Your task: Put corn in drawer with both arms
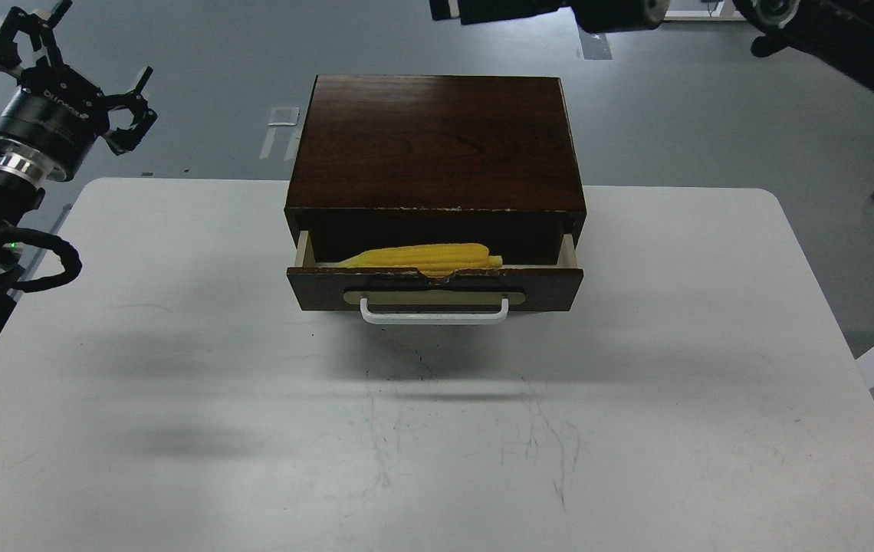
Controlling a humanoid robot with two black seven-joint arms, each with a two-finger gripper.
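Note:
The yellow corn (425, 255) lies on its side inside the open drawer (552, 285), its tip pointing left, just behind the dark drawer front. The drawer has a white bar handle (434, 314) and sticks out of the dark brown wooden box (435, 146). My left gripper (92, 54) is open and empty, held up at the far left, well away from the box. Of my right arm (851, 38) only black links show along the top edge; its gripper is out of view.
The box stands at the back middle of the white table (437, 445). The table surface in front of the drawer shows scuff marks. A grey floor lies beyond the table's far edge.

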